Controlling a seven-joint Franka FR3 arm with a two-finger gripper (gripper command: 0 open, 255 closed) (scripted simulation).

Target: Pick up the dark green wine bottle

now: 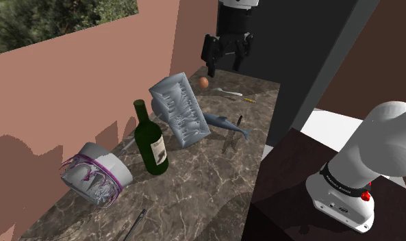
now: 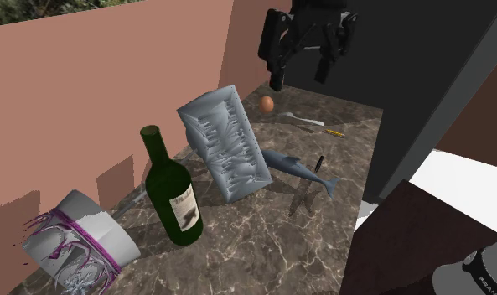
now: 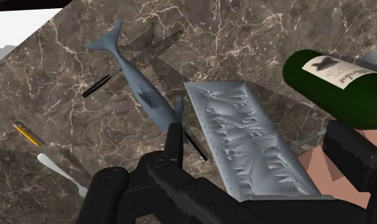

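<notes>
Jaws released, nothing btwn them, hanging high over the far end of the marble surface (image 1: 194, 192), approx. above a small brown egg (image 1: 203, 82). Dark green wine bottle (image 1: 150, 140) w/ white label stands upright abt mid-length of the surface, nearer the wall-side edge, just beside a tilted grey ribbed slab (image 1: 181, 109) & well apart from the jaws. Grey shark toy (image 1: 225, 124) lies beyond the slab, toward the opposite edge.
</notes>
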